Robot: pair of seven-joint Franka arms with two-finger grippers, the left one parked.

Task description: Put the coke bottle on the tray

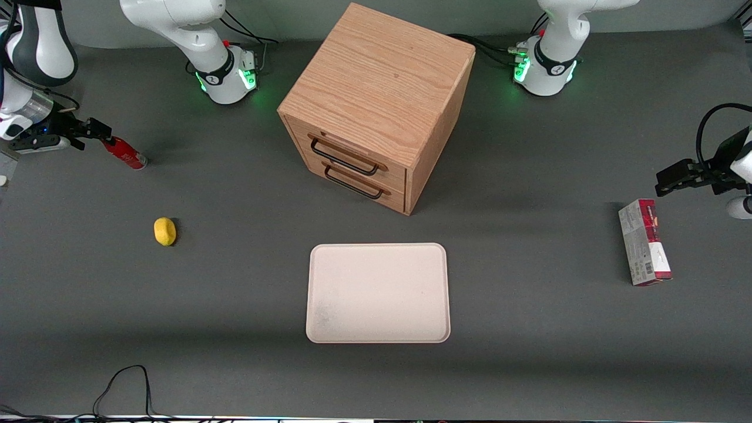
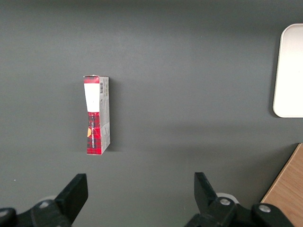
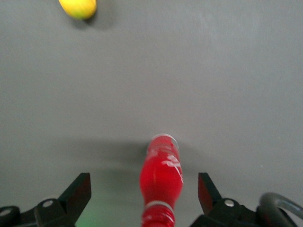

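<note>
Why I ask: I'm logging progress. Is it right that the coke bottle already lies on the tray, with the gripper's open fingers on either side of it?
Not quite. The coke bottle lies on the grey table at the working arm's end, not on the tray, which holds nothing, as the front view shows. The rest stands: the gripper is open with a finger on each side of the bottle.

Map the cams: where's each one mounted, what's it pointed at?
Front: raised, facing both arms across the table; tray central, gripper at the coke bottle.
Right wrist: looks down past open fingers at the bottle, lemon.
Left wrist: parked, over the carton.
Front shares all three.
</note>
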